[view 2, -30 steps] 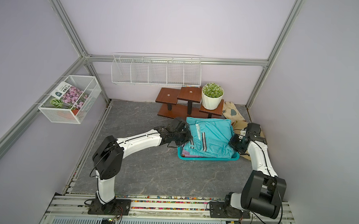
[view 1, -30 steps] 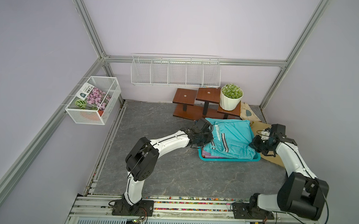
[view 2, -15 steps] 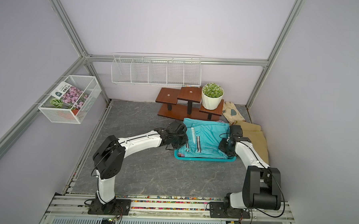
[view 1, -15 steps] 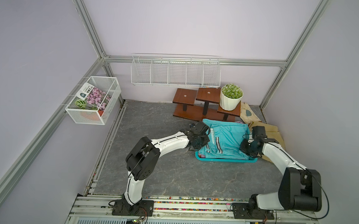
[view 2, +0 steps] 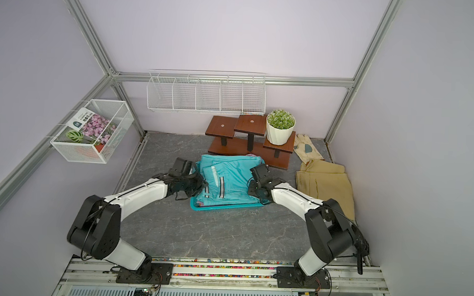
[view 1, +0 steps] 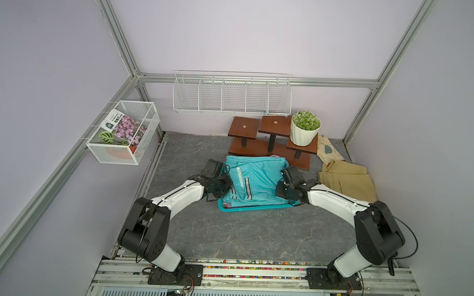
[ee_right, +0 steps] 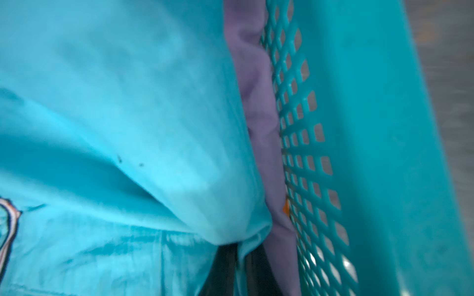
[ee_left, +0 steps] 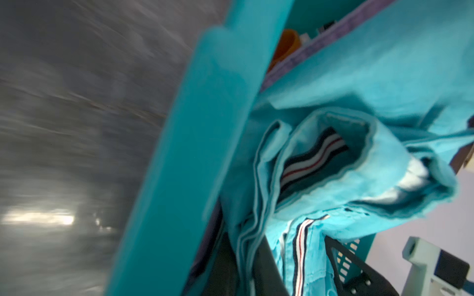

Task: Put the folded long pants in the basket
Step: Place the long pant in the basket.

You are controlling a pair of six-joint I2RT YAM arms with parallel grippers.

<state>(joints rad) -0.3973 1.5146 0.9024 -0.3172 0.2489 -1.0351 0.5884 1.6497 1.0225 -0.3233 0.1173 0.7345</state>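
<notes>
Draping over basket (view 1: 244, 209), teal pants (view 1: 259, 180) (jaws pinching sides), long axis seemingly left-to-right

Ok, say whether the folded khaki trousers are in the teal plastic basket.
Out: khaki trousers lie on the floor, apart from the basket.

White link shells on left arm (view 1: 178, 195) and right arm (view 1: 335, 202), black joints (loose black cables alongside)
</notes>
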